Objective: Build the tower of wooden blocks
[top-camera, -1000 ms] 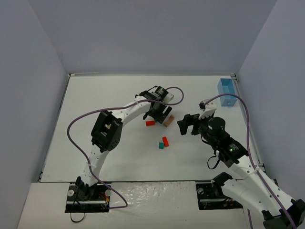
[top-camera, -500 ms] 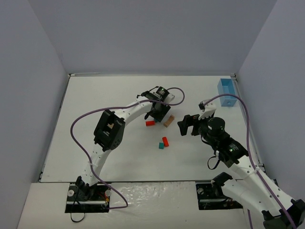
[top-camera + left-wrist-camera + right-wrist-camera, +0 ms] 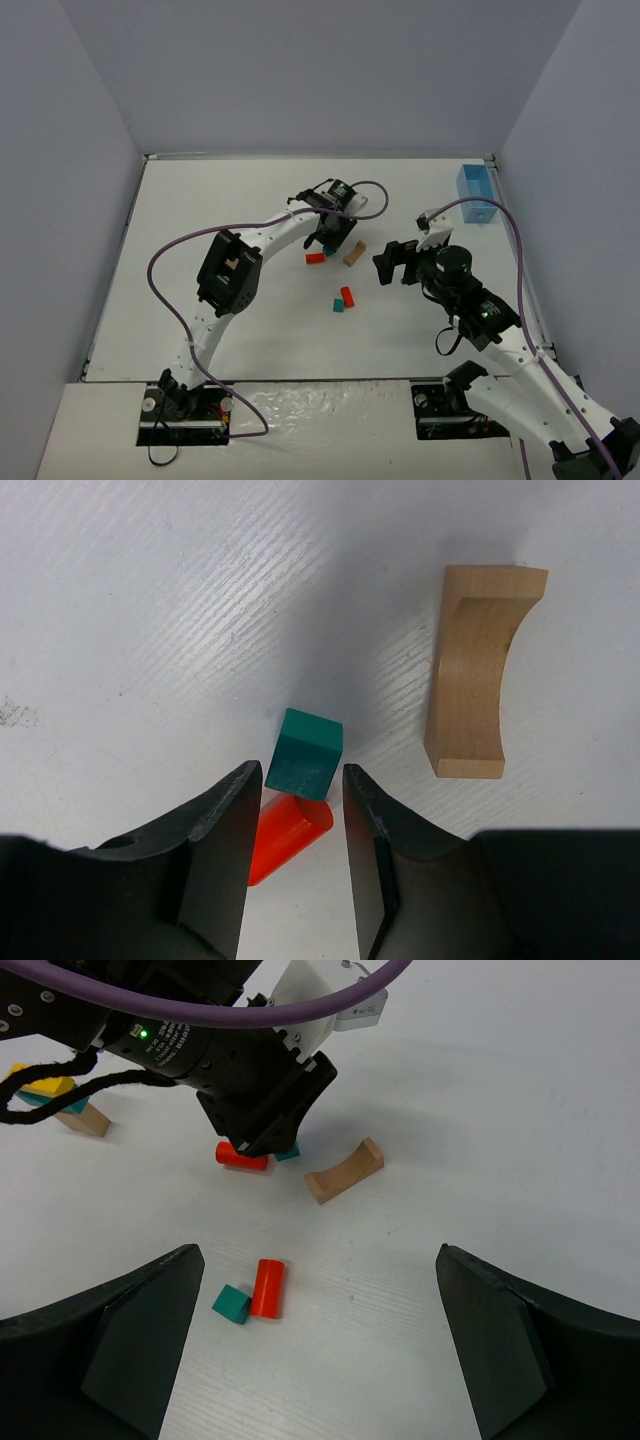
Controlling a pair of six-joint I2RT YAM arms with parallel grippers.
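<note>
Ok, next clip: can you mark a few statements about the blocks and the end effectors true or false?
1. The left end effector has its jaws either side of a teal block. True.
2. The right end effector holds a red cylinder. False: its jaws are wide open and empty. The cylinder lies on the table beside a second teal block.
3. The tan arch touches the first teal block. False: bare table separates them.
4. A light-blue bin sits at the table's far right corner. True.
</note>
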